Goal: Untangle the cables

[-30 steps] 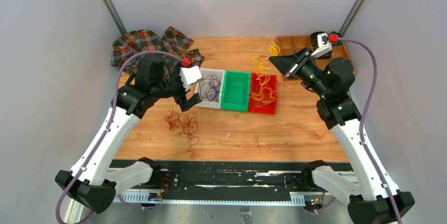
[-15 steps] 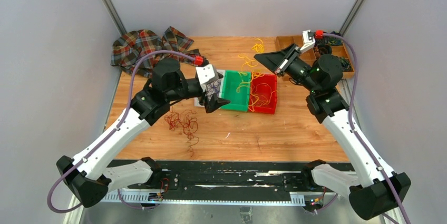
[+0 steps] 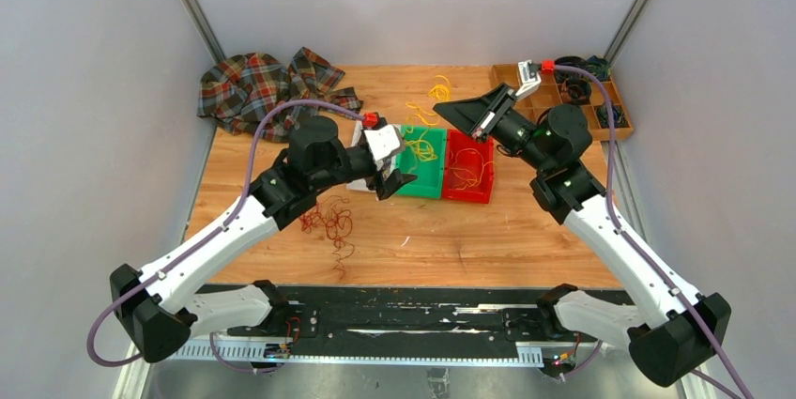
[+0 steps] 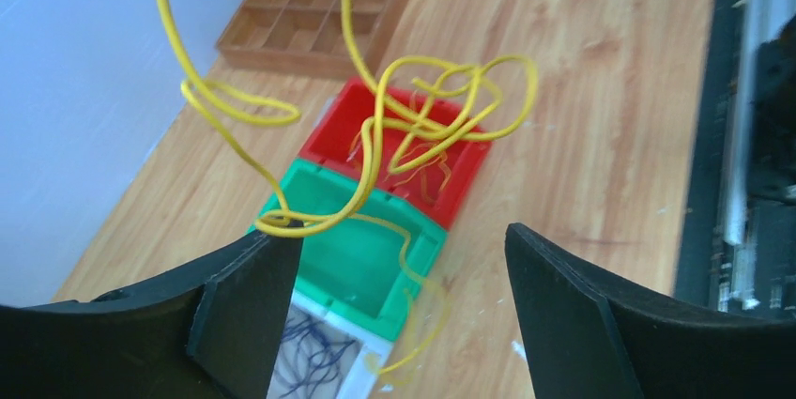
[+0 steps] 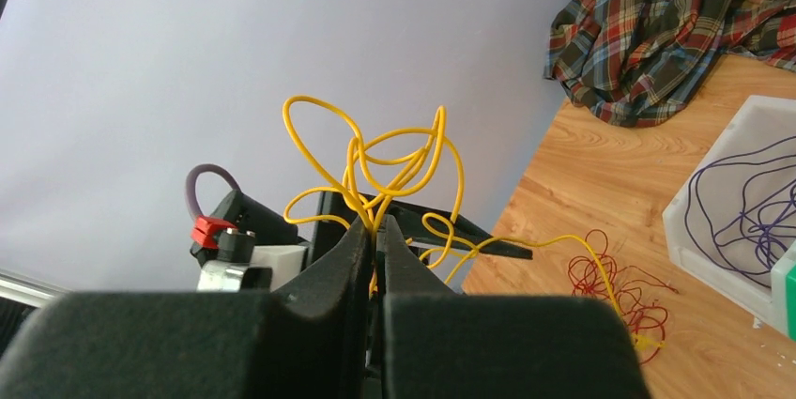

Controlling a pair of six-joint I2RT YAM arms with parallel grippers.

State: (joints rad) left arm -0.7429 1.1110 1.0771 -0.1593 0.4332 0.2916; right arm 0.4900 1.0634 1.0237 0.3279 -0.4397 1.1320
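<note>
**Yellow cable aloft above the green bin, my left jaws wide and waiting**

My right gripper (image 3: 440, 110) is pinched tight on the yellow cable (image 3: 422, 145), high above the far edge of the green bin (image 3: 422, 194). The right wrist view shows it plainly: the fingers are closed flat together and knotted loops sprout above them. More yellow trails down toward the bin. From the left wrist view that strand (image 4: 432, 127) hangs in a loose snarl over the green bin, one tail dropping across its near corner.

My left gripper (image 3: 390, 178) sits at the green bin's left side with its jaws spread wide and nothing in them. A low loop lies close against one finger (image 4: 253, 296), though I cannot tell whether it touches.

The purple cable (image 5: 742, 202) lies in the white bin (image 5: 713, 183) on the green bin's left. The dark red cable (image 3: 329, 223) is bunched on the table nearer me than the green bin and to its left. More yellow strands sit in the red bin (image 3: 469, 196) on its right.

I judge this to be the pull-apart step on the yellow. Next, my left jaws need to close on one single loop below the knot, not a bundle. Then the two hands should draw gently apart so the snarl opens rather than cinches
</note>
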